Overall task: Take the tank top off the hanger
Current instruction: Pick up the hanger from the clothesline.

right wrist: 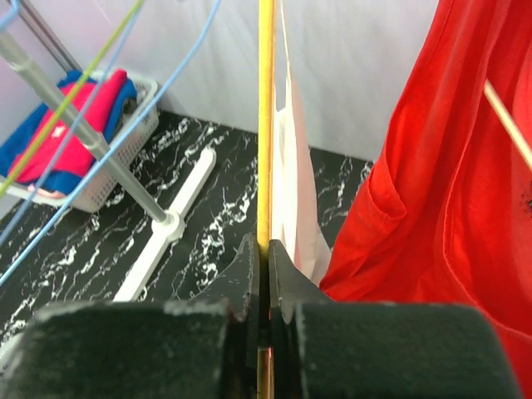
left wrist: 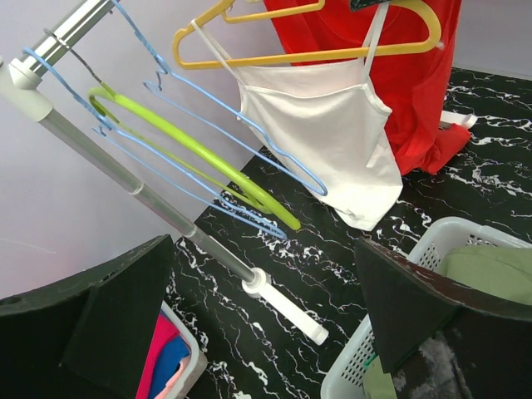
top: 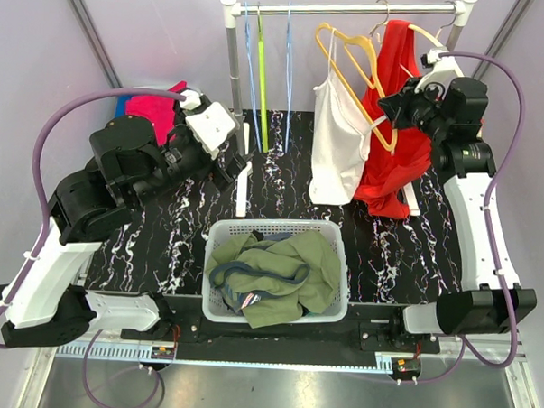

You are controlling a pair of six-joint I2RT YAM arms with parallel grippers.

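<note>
The white tank top (top: 333,139) hangs by its thin straps from a yellow hanger (top: 360,59) on the rail. My right gripper (top: 391,112) is at the hanger's right end, beside the top. In the right wrist view that gripper (right wrist: 266,249) is shut on the hanger's (right wrist: 265,125) thin yellow bar, with the tank top (right wrist: 291,191) just right of the jaws. My left gripper (top: 233,162) hovers open over the table left of the garment. From the left wrist, the left gripper (left wrist: 266,283) holds nothing, and the tank top (left wrist: 332,141) and hanger (left wrist: 274,58) are ahead and above.
A red garment (top: 391,164) hangs right behind the tank top. Empty blue and green hangers (top: 259,77) hang left on the rail (top: 353,9). A white basket (top: 276,225) of olive clothes sits at front centre. A bin of pink and blue clothes (top: 150,104) stands at back left.
</note>
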